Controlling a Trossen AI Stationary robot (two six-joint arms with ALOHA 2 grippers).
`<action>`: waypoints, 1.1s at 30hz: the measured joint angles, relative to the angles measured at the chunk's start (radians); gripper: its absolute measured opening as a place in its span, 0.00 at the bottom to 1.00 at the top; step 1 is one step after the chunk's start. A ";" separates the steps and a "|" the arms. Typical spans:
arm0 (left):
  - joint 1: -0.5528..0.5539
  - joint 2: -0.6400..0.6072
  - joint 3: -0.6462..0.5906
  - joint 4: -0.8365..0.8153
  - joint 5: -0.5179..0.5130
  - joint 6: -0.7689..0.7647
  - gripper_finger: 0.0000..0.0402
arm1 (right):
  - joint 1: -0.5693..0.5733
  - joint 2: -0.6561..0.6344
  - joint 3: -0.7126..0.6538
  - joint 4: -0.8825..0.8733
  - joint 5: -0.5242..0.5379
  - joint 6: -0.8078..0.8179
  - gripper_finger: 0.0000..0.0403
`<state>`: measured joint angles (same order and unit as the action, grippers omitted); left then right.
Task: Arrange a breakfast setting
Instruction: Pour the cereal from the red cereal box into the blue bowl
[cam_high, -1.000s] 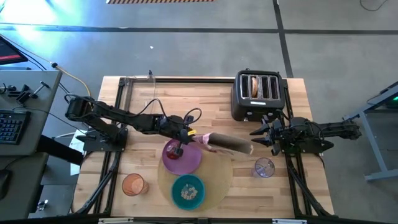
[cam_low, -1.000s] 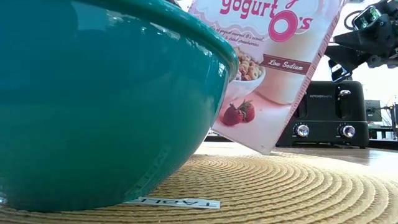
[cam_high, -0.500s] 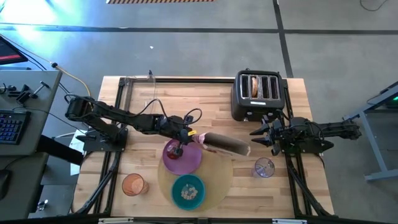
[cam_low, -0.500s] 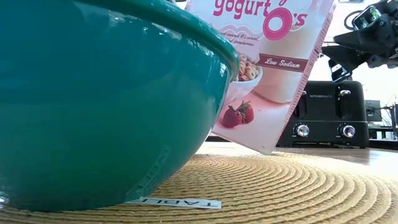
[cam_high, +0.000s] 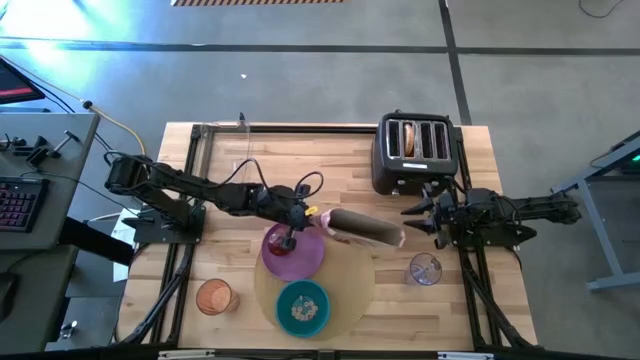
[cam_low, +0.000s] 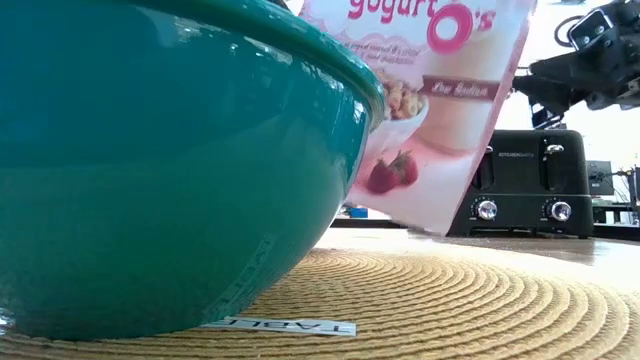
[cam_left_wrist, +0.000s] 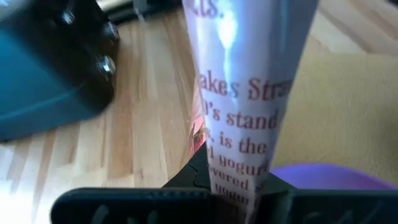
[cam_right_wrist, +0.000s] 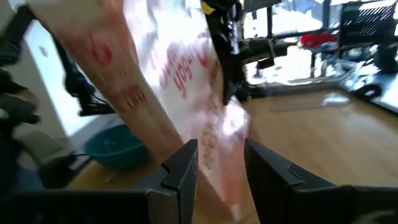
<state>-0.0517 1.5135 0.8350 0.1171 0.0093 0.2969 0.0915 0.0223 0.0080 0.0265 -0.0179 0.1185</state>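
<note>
Gripping cereal box (cam_high: 365, 227) lengthwise toward toaster (cam_high: 415, 150), left pincer (cam_high: 312, 215).

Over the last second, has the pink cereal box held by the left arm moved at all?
Yes. In the low view the pink cereal box has risen and become more upright; its bottom corner now sits higher against the black four-slot toaster behind it.

- A robotics lab or workshop, not a home kitchen.
- Bare grey concrete floor (cam_high: 300, 70) all around a wooden counter (cam_high: 300, 150) framed with black rails.
- Desk at the side with a keyboard (cam_high: 14, 203) and loose cables.
- Beyond the counter, monitors (cam_right_wrist: 298, 15), stands and bright windows.
- Breakfast props staged: black toaster (cam_high: 415, 150), round woven mat (cam_low: 450, 300).
</note>
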 joint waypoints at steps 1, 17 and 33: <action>0.000 0.000 0.000 0.016 0.000 0.001 0.00 | 0.000 0.000 0.000 0.000 0.015 -0.026 0.28; 0.008 0.000 0.000 0.119 -0.067 -0.025 0.00 | -0.001 0.002 0.000 0.008 0.117 0.134 0.28; 0.041 0.000 0.002 0.180 -0.105 -0.086 0.00 | -0.001 0.002 0.000 0.008 0.123 -0.067 0.28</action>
<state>-0.0110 1.5135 0.8368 0.2970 -0.0954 0.2108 0.0906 0.0246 0.0082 0.0349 0.1051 0.0517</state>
